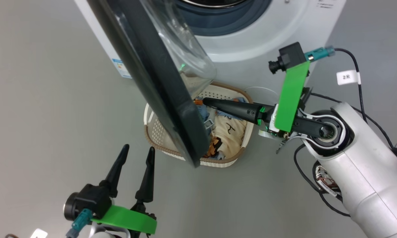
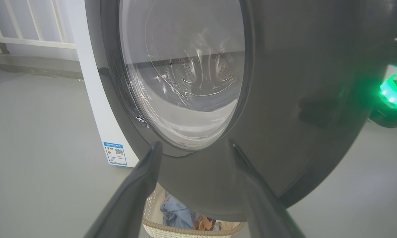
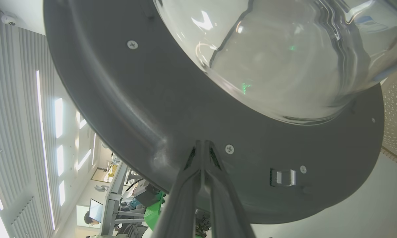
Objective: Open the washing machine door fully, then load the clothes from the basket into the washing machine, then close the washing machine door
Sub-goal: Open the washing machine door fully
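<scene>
The washing machine door [image 1: 159, 79] stands partly swung out, its black rim edge-on over the basket [image 1: 159, 132]. Its clear glass bowl [image 1: 185, 49] bulges toward the white washing machine [image 1: 268, 33]. My right gripper [image 1: 206, 101] is shut with nothing in it, fingertips a little clear of the door's inner face [image 3: 172, 109] just below the bowl [image 3: 284, 59]. My left gripper [image 1: 137, 152] stands open on the floor side, facing the door's outer face [image 2: 301, 82]. The cream patched bundle [image 1: 228, 132] and a bit of blue denim [image 2: 177, 211] lie in the basket [image 2: 185, 229].
Grey floor [image 1: 46, 115] spreads to the left and front. A blue label [image 2: 115, 153] sits low on the washer's side. The door latch [image 3: 283, 177] shows on the inner rim. My right arm's cables [image 1: 360, 82] hang at the right. White railing [image 2: 26, 39] stands behind.
</scene>
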Motion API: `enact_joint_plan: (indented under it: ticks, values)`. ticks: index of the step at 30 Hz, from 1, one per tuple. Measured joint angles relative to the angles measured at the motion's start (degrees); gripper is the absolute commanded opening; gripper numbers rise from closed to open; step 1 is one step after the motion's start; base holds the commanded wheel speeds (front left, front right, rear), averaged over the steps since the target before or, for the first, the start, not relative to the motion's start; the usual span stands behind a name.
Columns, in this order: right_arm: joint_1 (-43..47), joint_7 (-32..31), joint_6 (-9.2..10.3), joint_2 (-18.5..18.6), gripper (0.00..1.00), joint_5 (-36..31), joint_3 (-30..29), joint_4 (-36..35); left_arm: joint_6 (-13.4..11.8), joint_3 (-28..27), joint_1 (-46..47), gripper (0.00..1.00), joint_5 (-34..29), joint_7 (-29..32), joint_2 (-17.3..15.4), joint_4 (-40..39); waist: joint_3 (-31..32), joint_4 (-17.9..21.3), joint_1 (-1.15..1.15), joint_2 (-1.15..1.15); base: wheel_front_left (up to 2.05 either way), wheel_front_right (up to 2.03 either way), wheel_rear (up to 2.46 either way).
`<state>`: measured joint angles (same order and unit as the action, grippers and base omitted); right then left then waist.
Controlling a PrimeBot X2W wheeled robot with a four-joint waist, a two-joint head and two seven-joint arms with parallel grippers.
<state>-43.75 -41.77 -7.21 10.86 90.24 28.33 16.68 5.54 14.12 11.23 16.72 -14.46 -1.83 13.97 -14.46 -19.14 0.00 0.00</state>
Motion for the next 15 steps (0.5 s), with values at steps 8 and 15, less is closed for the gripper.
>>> enact_joint_plan:
  ticks: [8, 15]
  values:
    - [5.69, 4.6, 0.0, 1.02, 1.0, -0.52, -2.31, -0.38, 0.59, -3.87, -2.52, 1.0, -2.68, 0.0, -0.02, 0.8, 2.6, 3.5, 0.0, 0.0, 0.0, 0.0, 0.0]
    - [11.27, 10.71, 0.0, 2.97, 1.0, -1.78, -4.35, -1.56, 1.05, -7.12, -5.42, 1.0, -4.55, 0.0, -0.2, 0.85, 5.42, 6.66, 0.0, 0.0, 0.0, 0.0, 0.0]
